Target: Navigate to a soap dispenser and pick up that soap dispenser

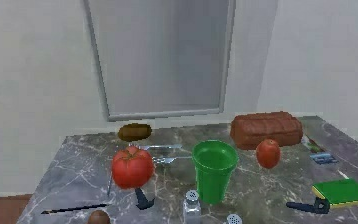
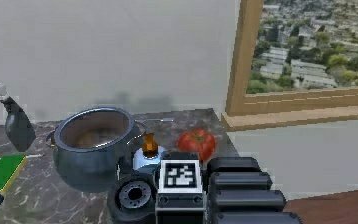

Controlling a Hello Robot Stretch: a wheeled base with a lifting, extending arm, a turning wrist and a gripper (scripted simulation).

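Setting: A marble counter (image 1: 82, 165) runs along a white wall beneath a grey framed panel (image 1: 162, 55). At the arm side view's right, a window (image 2: 307, 45) looks out over a city.
Soap dispenser: The soap dispenser (image 2: 149, 150), a small bottle with an amber top, stands upright on the counter. It is just beside the metal pot (image 2: 92, 145), with a tomato (image 2: 197, 143) near its other side.
Gripper: The gripper (image 2: 132, 195) sits low in the arm side view, with a white marker square (image 2: 182, 178) on it and just below the bottle. How its fingers stand, and whether it has hold of anything, cannot be told.
Also on the counter: A spray bottle (image 2: 15, 118) stands left of the pot. The forward view takes in a green cup (image 1: 215, 170), a bread loaf (image 1: 266, 129) and a potato (image 1: 135, 131).
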